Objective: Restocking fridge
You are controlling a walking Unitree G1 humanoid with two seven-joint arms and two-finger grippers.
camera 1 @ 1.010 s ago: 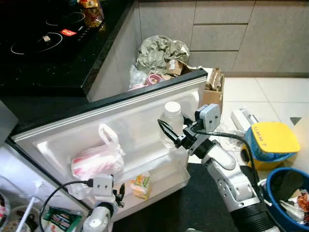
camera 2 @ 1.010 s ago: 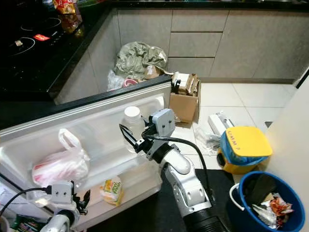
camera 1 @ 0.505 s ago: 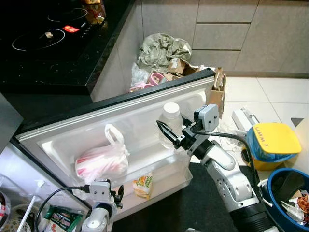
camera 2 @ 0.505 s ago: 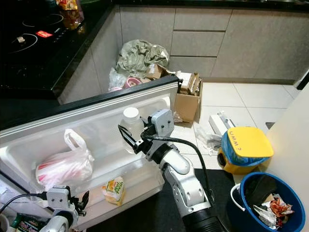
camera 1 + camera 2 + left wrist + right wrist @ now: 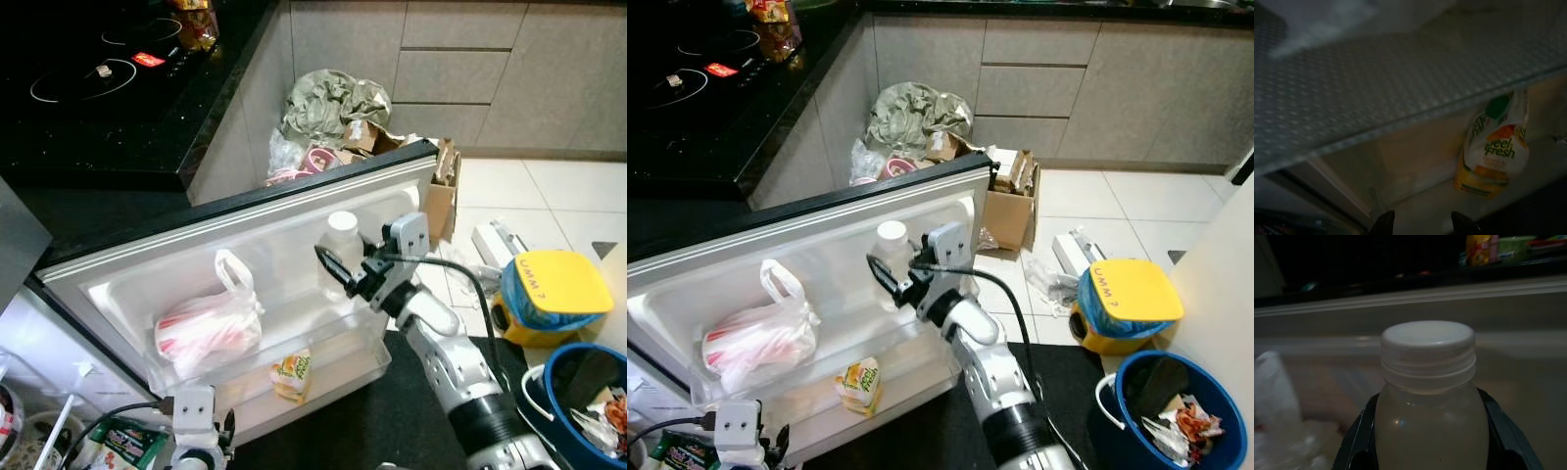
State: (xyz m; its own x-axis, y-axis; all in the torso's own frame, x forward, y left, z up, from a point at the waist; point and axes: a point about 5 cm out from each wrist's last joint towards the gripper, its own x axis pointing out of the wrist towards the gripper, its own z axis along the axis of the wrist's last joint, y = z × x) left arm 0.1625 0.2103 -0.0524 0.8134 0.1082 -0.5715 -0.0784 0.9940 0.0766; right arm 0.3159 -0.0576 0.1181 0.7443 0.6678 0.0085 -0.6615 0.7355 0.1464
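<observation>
A clear bottle (image 5: 339,250) with a white cap (image 5: 1427,340) and pale liquid stands upright against the inside of the open fridge door (image 5: 265,220), above its lower shelf. My right gripper (image 5: 337,273) is shut on the bottle's body, one black finger (image 5: 1359,435) on each side. On the door's shelves rest a pink-and-white plastic bag (image 5: 208,328) and a yellow-green juice pack (image 5: 289,376), which also appears as the juice pack (image 5: 1495,147) in the left wrist view. My left gripper (image 5: 1422,226) hangs low below the door's bottom shelf, open with nothing between its fingers.
A black hob counter (image 5: 93,93) runs behind the door. Stuffed rubbish bags (image 5: 328,103) and a cardboard box (image 5: 443,186) lie on the floor beyond it. A yellow-lidded blue bin (image 5: 549,294) and a blue bucket (image 5: 588,392) stand at the right, beside a dark mat (image 5: 392,416).
My right gripper has carried the bottle a little closer in along the door. My left arm has sunk lower at the picture's bottom edge. The camera has shifted slightly.
</observation>
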